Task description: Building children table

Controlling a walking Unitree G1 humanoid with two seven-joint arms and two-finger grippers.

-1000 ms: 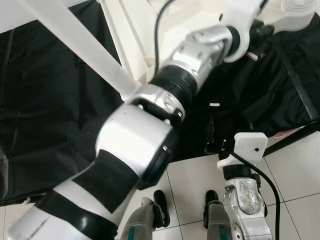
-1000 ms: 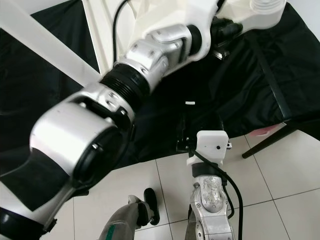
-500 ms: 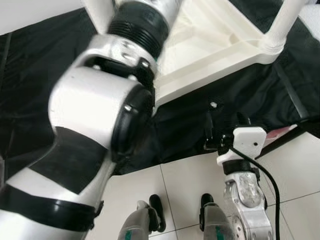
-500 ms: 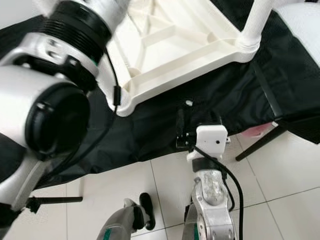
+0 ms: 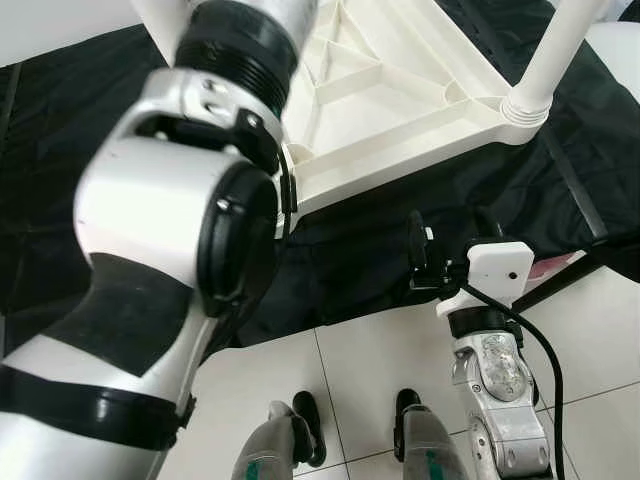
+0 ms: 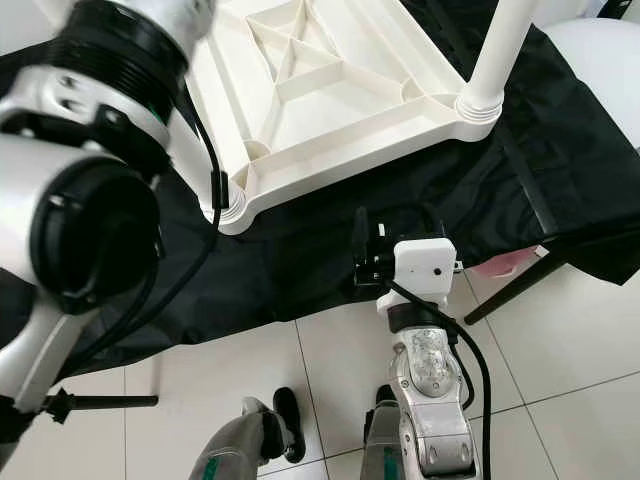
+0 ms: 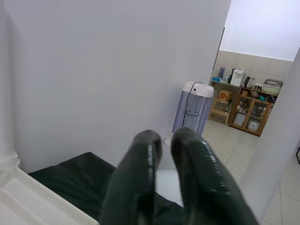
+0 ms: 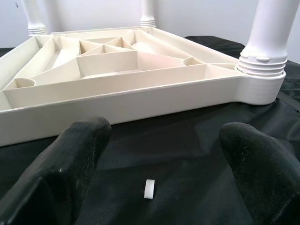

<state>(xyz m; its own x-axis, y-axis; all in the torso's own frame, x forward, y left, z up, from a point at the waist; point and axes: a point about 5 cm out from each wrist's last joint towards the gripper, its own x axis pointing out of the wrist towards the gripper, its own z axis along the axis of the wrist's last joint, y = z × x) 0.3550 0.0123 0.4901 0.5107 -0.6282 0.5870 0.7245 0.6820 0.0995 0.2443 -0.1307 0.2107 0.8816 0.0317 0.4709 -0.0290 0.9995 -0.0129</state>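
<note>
Your table (image 6: pixel 330 90) lies upside down on the black cloth (image 6: pixel 300 260), white legs (image 6: pixel 495 50) sticking up. A small white cap (image 8: pixel 149 189) sits on the cloth beside its edge. Right gripper (image 8: pixel 159 187) hovers spread wide around it. Left gripper (image 7: pixel 171 178) is raised, fingers nearly closed, empty.

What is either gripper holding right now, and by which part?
Nothing. The right gripper is open above the black cloth; the left gripper is nearly shut on air.
</note>
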